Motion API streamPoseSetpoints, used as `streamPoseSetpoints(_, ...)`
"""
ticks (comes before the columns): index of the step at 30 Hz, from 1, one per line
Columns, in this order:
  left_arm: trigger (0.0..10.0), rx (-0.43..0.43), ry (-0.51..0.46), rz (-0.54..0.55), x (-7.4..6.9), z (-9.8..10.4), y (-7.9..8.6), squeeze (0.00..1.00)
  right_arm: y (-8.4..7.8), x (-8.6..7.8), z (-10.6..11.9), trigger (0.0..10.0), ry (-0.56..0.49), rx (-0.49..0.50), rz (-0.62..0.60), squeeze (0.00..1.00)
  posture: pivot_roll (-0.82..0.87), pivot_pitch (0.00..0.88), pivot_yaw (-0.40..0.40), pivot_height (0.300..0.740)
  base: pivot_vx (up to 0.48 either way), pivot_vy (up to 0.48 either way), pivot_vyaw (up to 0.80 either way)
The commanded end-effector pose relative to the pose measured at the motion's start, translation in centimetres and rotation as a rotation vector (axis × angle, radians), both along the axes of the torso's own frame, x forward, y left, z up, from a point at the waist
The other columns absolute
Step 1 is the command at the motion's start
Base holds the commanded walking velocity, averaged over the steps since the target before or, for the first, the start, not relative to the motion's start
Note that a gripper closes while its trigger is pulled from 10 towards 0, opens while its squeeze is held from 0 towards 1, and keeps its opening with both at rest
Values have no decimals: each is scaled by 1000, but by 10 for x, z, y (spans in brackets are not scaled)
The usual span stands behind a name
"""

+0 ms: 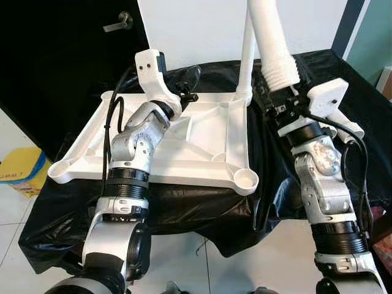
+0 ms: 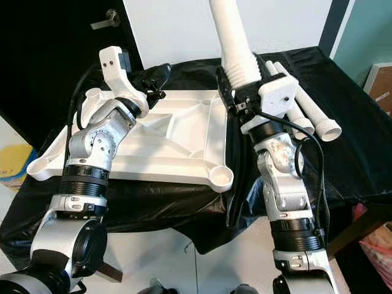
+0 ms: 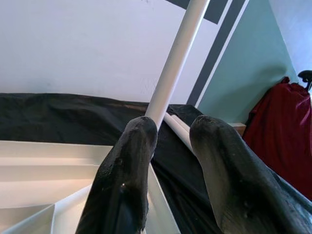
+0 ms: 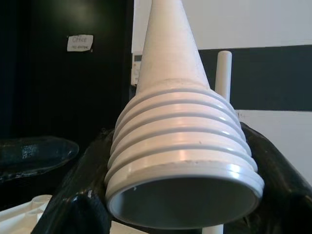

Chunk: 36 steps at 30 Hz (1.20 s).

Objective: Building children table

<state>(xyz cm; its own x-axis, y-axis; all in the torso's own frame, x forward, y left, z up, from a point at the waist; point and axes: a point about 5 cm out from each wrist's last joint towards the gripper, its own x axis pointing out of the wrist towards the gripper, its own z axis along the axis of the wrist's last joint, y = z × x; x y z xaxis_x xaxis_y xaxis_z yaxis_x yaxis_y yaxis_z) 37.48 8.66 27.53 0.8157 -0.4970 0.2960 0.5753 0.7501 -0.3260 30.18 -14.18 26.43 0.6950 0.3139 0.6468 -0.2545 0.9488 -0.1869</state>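
A white tabletop (image 1: 184,144) lies upside down on the black-draped table (image 1: 202,214). One white leg (image 1: 247,55) stands upright in its far right corner socket. My right gripper (image 1: 278,98) is shut on a second white leg (image 1: 272,37), held upright just right of that corner, with its ribbed threaded end (image 4: 183,161) pointing down. My left gripper (image 1: 190,79) hovers over the tabletop's far edge, open, and its fingers (image 3: 126,185) hold nothing. Two more legs (image 2: 306,113) lie on the cloth to the right.
The near right corner socket (image 1: 246,178) has no leg in it. A yellow box (image 1: 21,171) sits on the floor at the left. A black door with a handle (image 1: 119,23) is behind, and a cardboard box (image 2: 381,86) is at the far right.
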Motion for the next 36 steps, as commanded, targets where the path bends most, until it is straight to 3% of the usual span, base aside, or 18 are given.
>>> streamPoseSetpoints(1,10000,-15,-57,-148,-3,2,-4,0,4,-2,-1,10000,-11,-9,14,0,-225,0,120,740,0,0,0)
streamPoseSetpoints(7,10000,-86,-39,-211,-6,1,-8,0,3,-3,-8,10000,11,-15,15,0,-224,0,119,740,0,0,0)
streamPoseSetpoints(10,10000,-182,-20,-317,-12,4,-11,0,4,-5,-15,10000,35,-32,26,0,-221,0,111,740,0,0,0)
streamPoseSetpoints(11,10000,-222,-16,-374,-16,5,-13,114,4,-7,-18,10000,48,-43,35,0,-220,0,108,740,0,0,0)
streamPoseSetpoints(13,10000,-246,-14,-411,-19,6,-14,114,5,-9,-20,10000,56,-50,41,0,-220,0,108,740,0,0,0)
streamPoseSetpoints(14,10000,-262,-19,-431,-20,7,-14,996,5,-10,-22,10000,64,-55,47,0,-220,0,104,740,0,0,0)
streamPoseSetpoints(15,10000,-306,-26,-477,-24,8,-15,1000,6,-11,-25,10000,79,-67,57,0,-220,0,102,740,0,0,0)
streamPoseSetpoints(16,10000,-306,-26,-477,-24,8,-15,1000,6,-11,-25,10000,79,-67,57,0,-220,0,102,740,0,0,0)
streamPoseSetpoints(18,10000,-377,-44,-575,-32,12,-17,1000,8,-13,-32,10000,106,-85,78,0,-223,7,102,740,0,0,0)
streamPoseSetpoints(21,10000,-393,-56,-618,-36,14,-18,1000,9,-14,-35,10000,116,-93,85,0,-223,7,102,740,0,0,0)
streamPoseSetpoints(22,10000,-384,-86,-703,-44,16,-21,0,12,-14,-40,10000,137,-104,98,0,-222,7,101,740,0,0,0)
streamPoseSetpoints(27,10000,-369,-125,-804,-55,18,-25,0,15,-13,-45,10000,157,-119,118,0,-230,4,106,740,0,0,0)
streamPoseSetpoints(32,10000,-362,-132,-834,-59,19,-26,0,17,-13,-47,10000,165,-128,129,0,-232,4,108,740,0,0,0)
streamPoseSetpoints(36,10000,-326,-129,-905,-66,20,-32,0,27,-14,-53,10000,175,-200,184,0,-259,6,149,740,0,0,0)
